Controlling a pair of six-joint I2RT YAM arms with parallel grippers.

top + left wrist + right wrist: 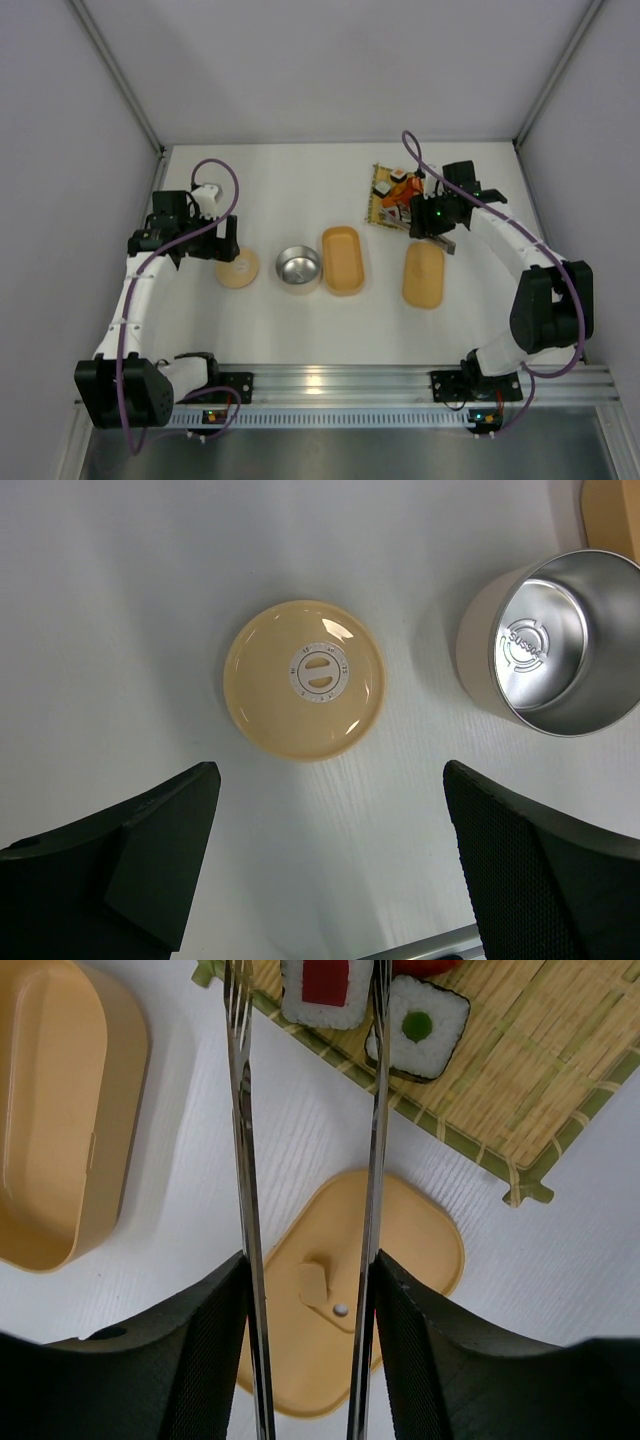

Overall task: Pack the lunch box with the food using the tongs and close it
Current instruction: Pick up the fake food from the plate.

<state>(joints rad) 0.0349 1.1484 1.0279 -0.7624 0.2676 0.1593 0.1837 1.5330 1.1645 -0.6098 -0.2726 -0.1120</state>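
Note:
My right gripper (312, 1260) is shut on the tongs (243, 1160); each black finger presses one of the two metal arms. Their arms run forward to the food on a bamboo mat (540, 1070). A sushi roll with a red centre (322, 985) lies between the tong tips, and one with a green centre (420, 1025) sits just right of the right arm. The open lunch box (343, 260) stands left of its lid (423, 274), which lies flat under the tongs. My left gripper (328, 775) hangs open over bare table.
A round cream lid (305, 680) lies just ahead of the left gripper, with a metal-lined cup (560, 645) to its right, beside the lunch box. White walls close in the table on three sides.

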